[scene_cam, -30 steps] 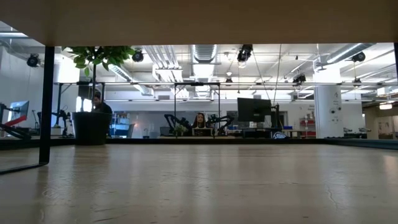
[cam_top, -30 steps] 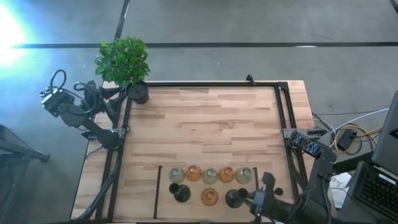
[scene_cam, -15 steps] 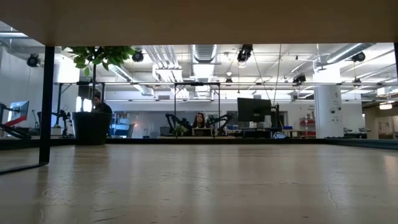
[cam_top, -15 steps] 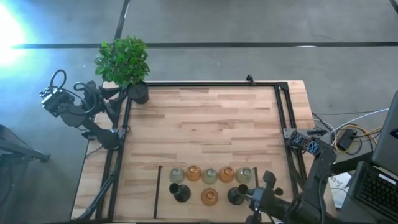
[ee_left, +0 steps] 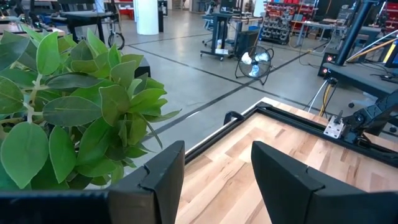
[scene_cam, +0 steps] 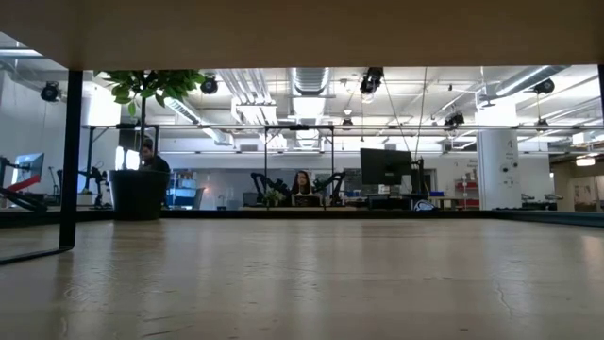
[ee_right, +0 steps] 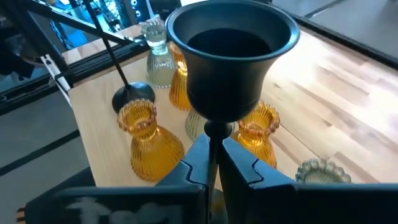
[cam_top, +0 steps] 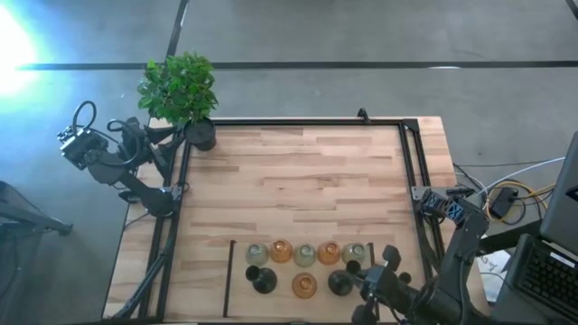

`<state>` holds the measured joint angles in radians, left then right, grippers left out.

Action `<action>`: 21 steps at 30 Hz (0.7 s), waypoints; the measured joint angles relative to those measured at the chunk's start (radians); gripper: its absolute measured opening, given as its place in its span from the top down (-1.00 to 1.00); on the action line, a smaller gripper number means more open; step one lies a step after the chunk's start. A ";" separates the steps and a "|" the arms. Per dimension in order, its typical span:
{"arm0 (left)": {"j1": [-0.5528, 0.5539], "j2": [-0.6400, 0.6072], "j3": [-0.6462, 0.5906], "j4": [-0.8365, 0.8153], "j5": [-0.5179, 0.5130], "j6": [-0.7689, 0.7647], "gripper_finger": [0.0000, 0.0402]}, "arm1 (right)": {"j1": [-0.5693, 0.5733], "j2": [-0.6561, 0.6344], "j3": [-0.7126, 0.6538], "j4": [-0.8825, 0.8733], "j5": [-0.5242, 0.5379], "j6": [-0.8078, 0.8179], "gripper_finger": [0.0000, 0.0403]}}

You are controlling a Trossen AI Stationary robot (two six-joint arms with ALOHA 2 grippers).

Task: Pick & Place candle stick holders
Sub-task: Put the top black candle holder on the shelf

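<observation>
- Right gripper (ee_right: 212, 163): at the near edge of the worktop (cam_top: 307, 171), fingers clamped on the thin stem of a black candle holder (ee_right: 231, 59).
- Other holders: amber (cam_top: 304, 285) and pale glass (cam_top: 305, 255) ones in a row just beside it.
- Left gripper (ee_left: 214, 180): off the worktop's far left corner by the potted plant (cam_top: 179, 88), fingers apart, empty.

No legible text or labels anywhere.
</observation>
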<state>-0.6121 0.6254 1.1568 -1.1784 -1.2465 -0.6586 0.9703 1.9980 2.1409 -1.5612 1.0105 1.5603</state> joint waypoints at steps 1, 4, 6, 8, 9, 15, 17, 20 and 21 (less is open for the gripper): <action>0.000 0.000 0.000 0.000 0.000 0.000 0.05 | 0.000 0.000 -0.004 0.001 -0.004 0.007 0.95; 0.000 0.000 0.000 0.000 0.000 0.000 0.05 | 0.000 -0.001 -0.011 0.013 -0.009 0.008 0.95; 0.000 0.000 0.000 0.000 0.000 0.000 0.05 | -0.003 -0.001 -0.014 0.036 -0.009 -0.015 0.95; 0.000 0.000 0.000 0.000 0.000 0.001 0.05 | -0.006 -0.001 -0.014 0.052 -0.009 -0.040 0.95; 0.000 0.000 0.000 0.000 0.000 0.003 0.05 | -0.009 -0.002 -0.014 0.052 -0.009 -0.045 0.95; 0.000 0.000 0.000 0.000 0.000 0.010 0.05 | -0.030 -0.002 -0.017 0.050 -0.010 -0.072 0.95; 0.000 0.000 0.000 0.000 0.000 0.010 0.05 | -0.034 -0.002 -0.020 0.050 -0.014 -0.076 0.95; 0.000 0.000 0.000 0.000 0.000 0.010 0.05 | -0.036 -0.002 -0.027 0.050 -0.022 -0.065 0.95; 0.000 0.000 0.000 0.000 0.000 0.010 0.05 | -0.036 -0.002 -0.028 0.049 -0.029 -0.057 0.95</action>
<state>-0.6118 0.6254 1.1568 -1.1786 -1.2469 -0.6487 0.9348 1.9960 2.1132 -1.5122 0.9819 1.5033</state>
